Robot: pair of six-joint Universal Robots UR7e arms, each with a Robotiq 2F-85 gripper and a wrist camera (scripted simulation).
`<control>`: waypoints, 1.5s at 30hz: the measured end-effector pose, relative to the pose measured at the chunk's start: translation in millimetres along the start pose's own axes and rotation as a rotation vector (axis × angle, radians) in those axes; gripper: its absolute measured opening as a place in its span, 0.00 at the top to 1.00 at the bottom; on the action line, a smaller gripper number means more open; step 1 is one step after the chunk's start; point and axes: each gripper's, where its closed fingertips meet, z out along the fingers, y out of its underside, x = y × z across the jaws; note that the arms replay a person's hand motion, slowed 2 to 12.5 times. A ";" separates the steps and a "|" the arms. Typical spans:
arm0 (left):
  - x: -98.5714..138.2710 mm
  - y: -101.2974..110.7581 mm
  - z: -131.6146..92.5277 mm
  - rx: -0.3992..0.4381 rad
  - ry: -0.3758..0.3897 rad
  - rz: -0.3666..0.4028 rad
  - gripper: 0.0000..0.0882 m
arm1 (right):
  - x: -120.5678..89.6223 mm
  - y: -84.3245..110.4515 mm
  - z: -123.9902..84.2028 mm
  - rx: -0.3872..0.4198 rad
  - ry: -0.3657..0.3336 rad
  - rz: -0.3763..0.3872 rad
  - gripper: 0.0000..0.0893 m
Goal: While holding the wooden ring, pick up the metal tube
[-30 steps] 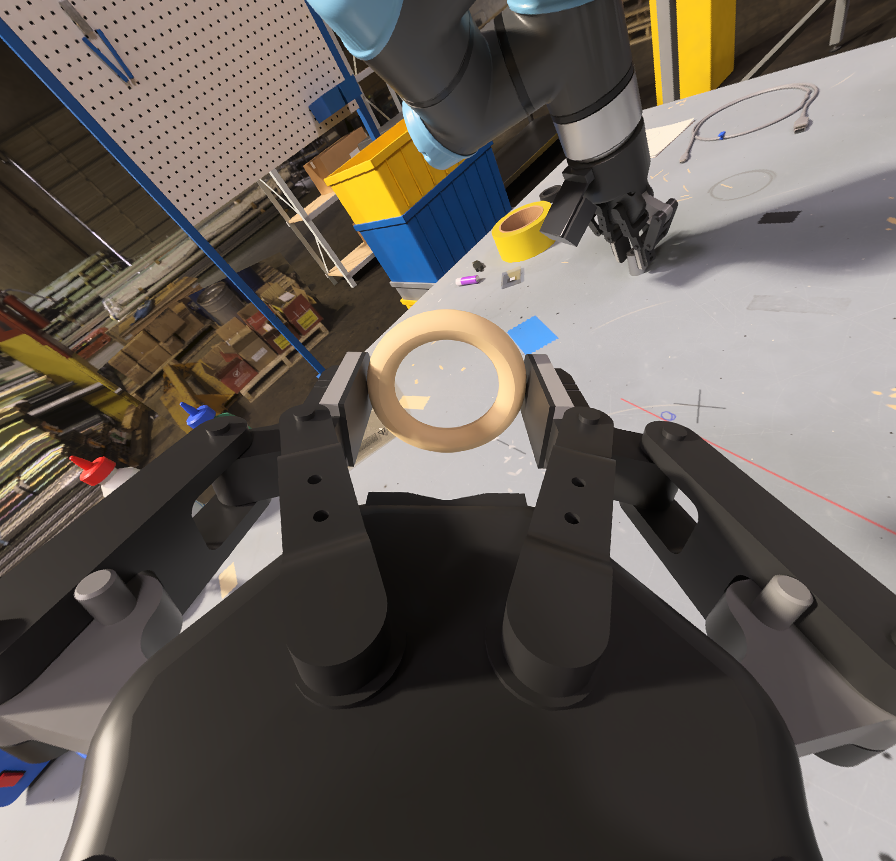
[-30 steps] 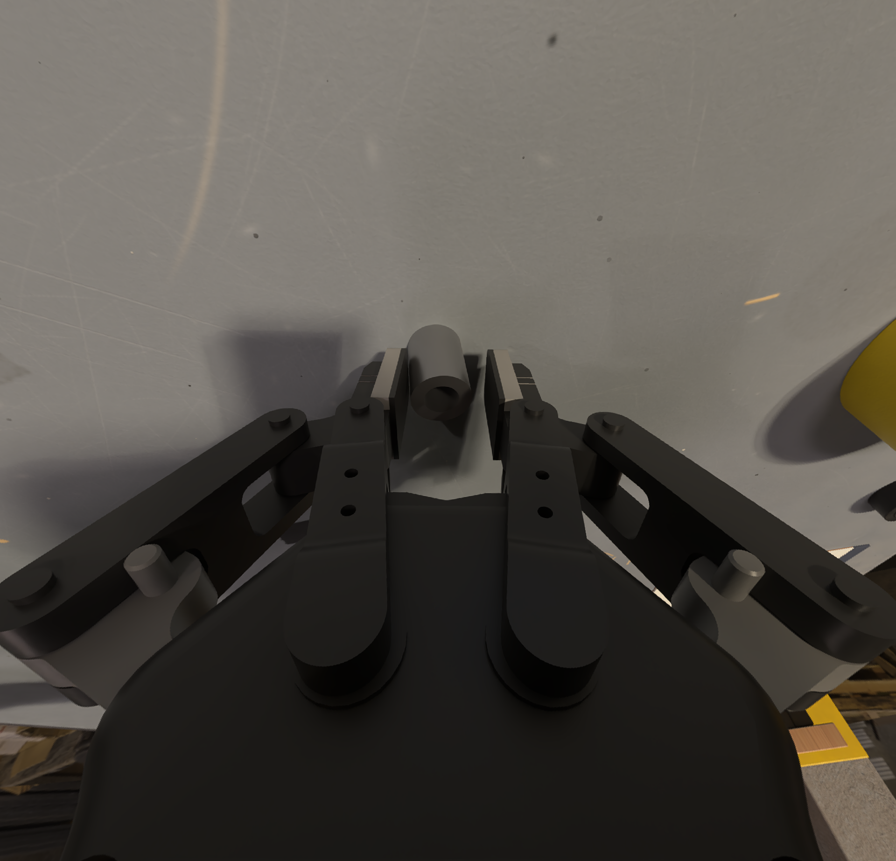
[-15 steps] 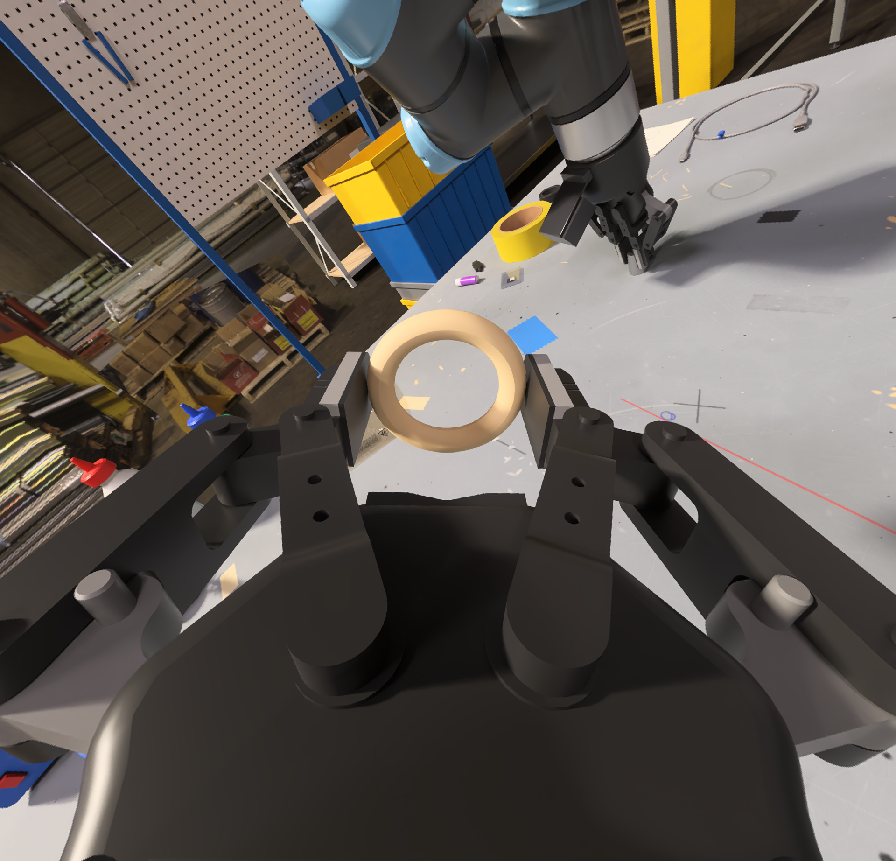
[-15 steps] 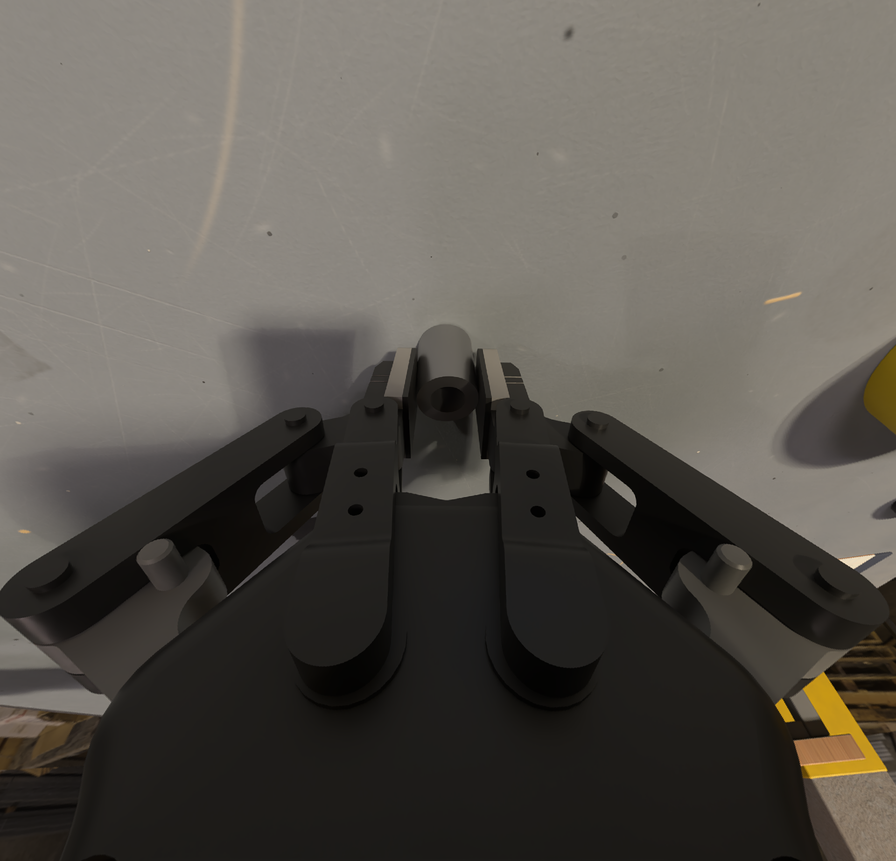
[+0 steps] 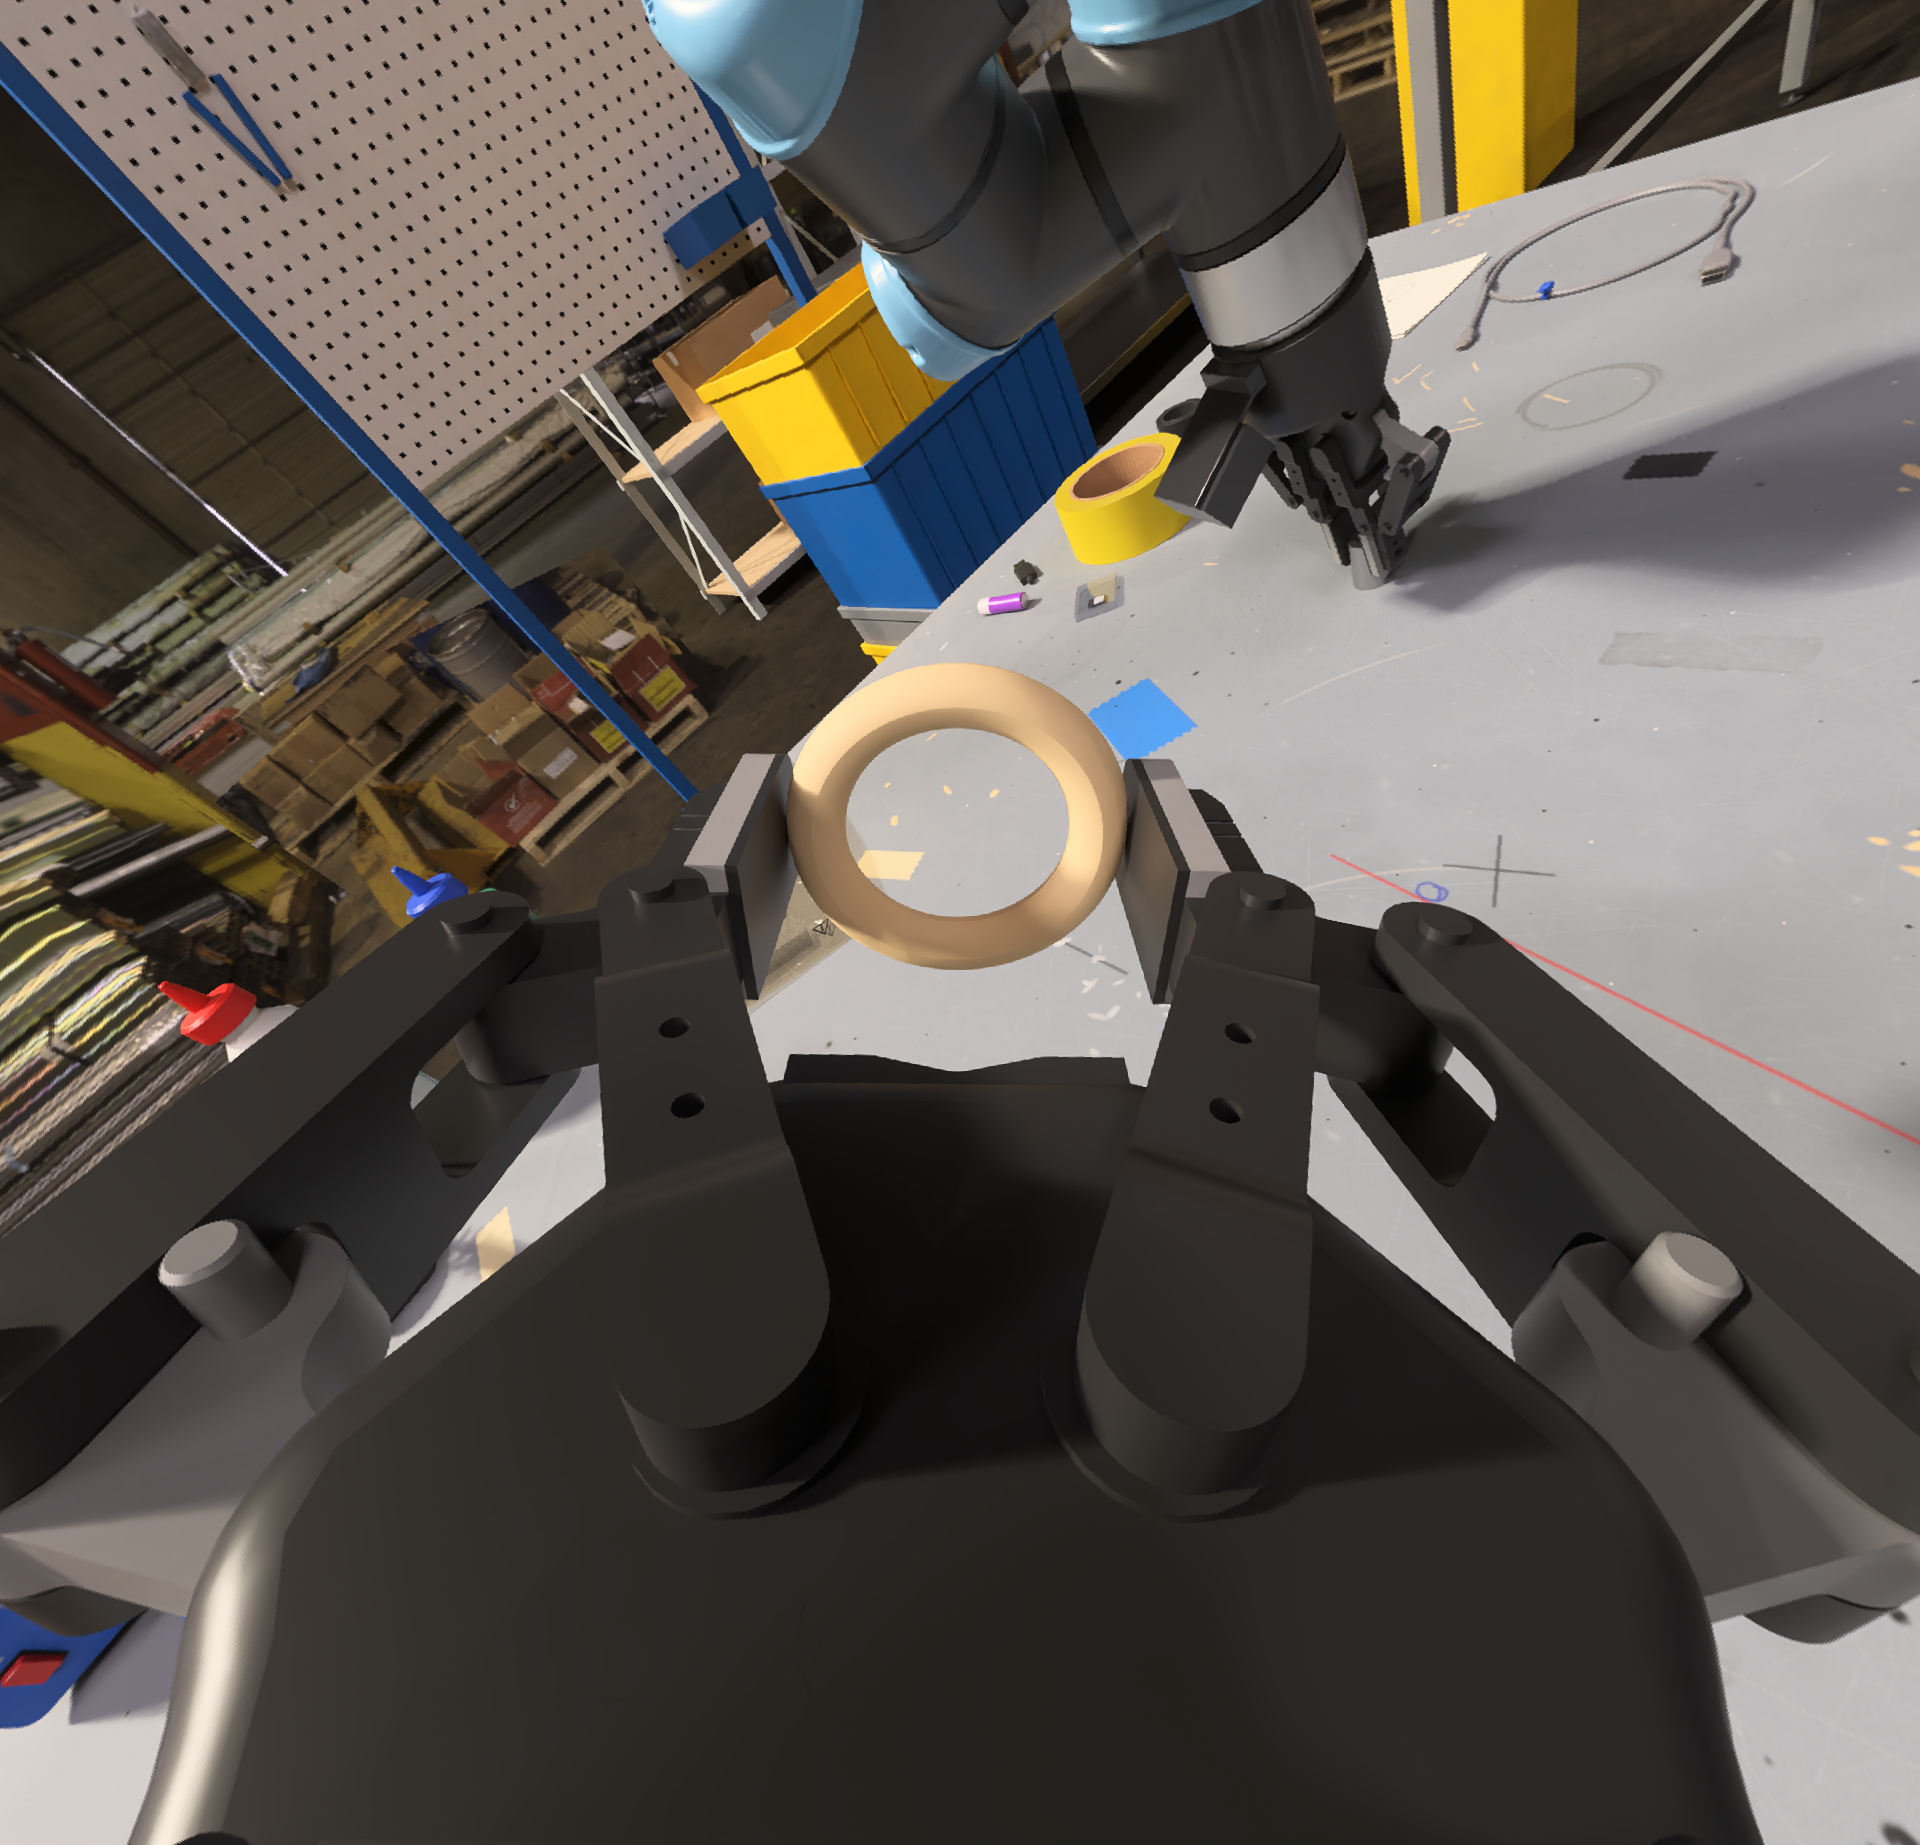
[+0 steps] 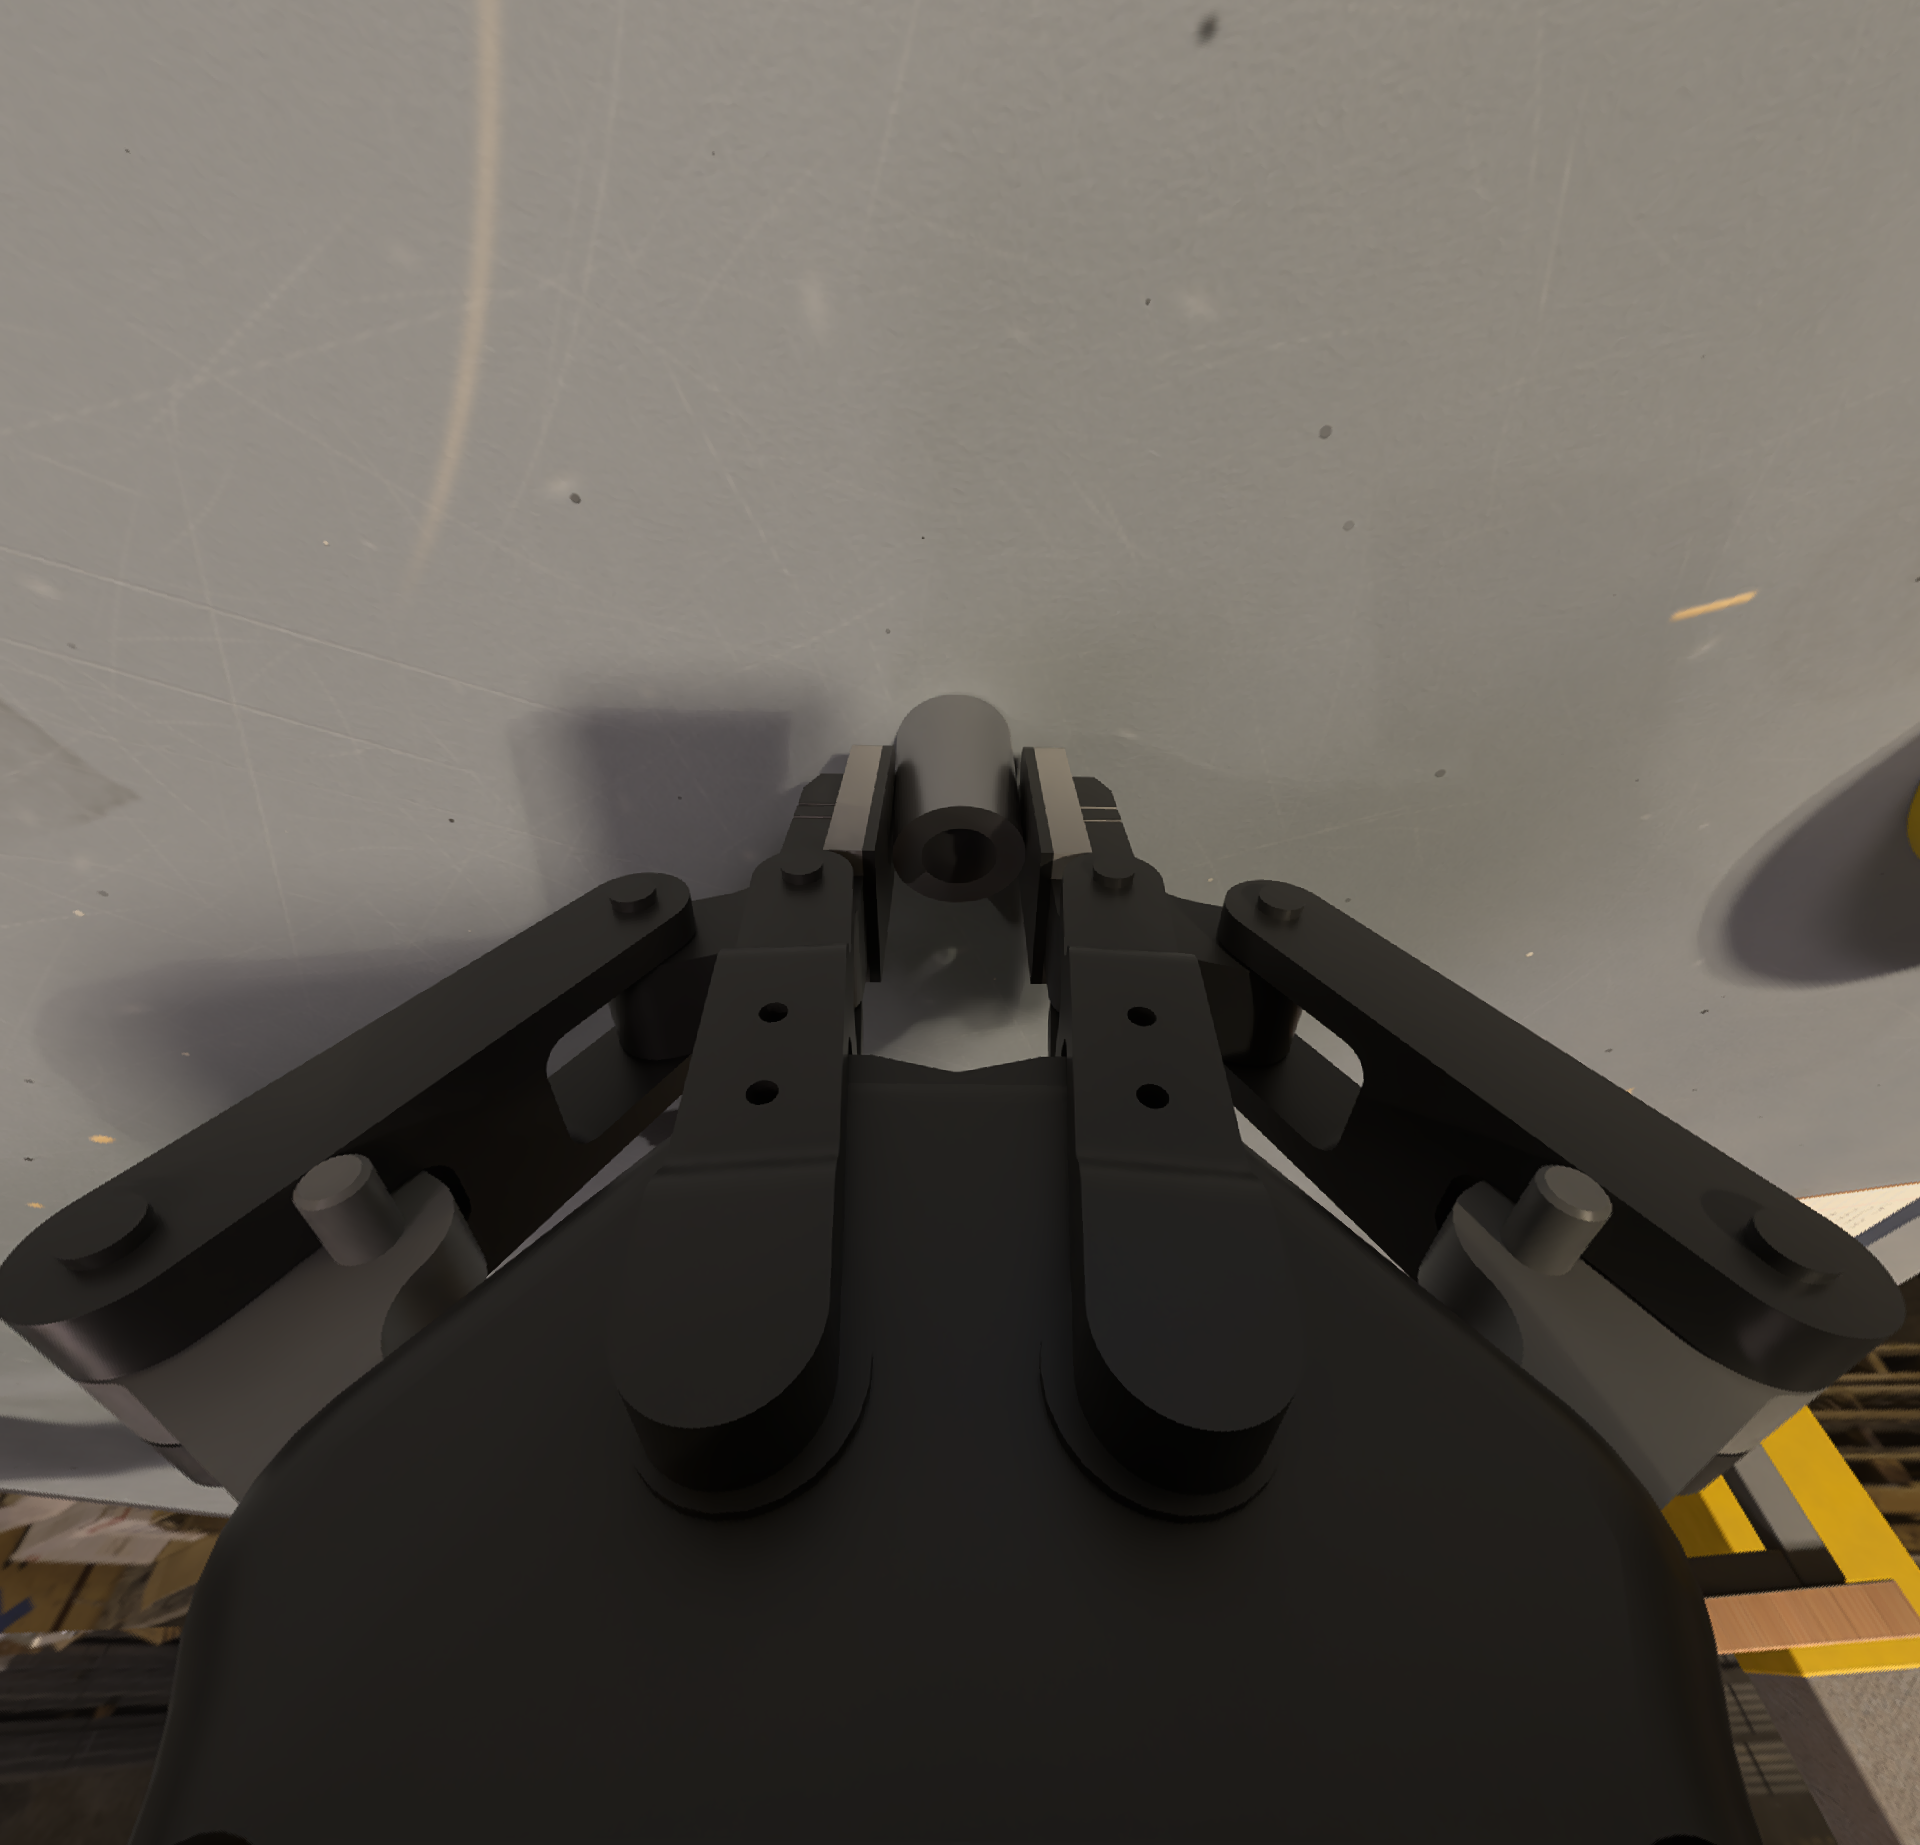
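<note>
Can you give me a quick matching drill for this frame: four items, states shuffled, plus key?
Items:
1. wooden ring
2. metal tube
3. yellow tape roll
4. grey cable

States:
A. lying looped on the far table
B. clamped between the left gripper pads, above the table
C. standing on the table near the blue bin
D. between the right gripper pads, at the table surface

Pairs: 1-B, 2-D, 3-C, 4-A
</note>
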 end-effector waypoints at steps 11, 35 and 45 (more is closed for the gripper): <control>-1.2 -1.1 -2.0 0.004 -0.004 0.000 0.38 | 0.9 0.2 -0.4 0.002 0.013 0.005 0.76; -4.2 -3.1 -5.1 0.012 -0.009 -0.004 0.38 | 1.7 1.8 -12.8 0.034 0.033 0.037 0.76; -4.2 -3.6 -5.6 0.014 -0.009 -0.003 0.38 | 5.1 5.9 -29.5 0.065 0.055 0.058 0.76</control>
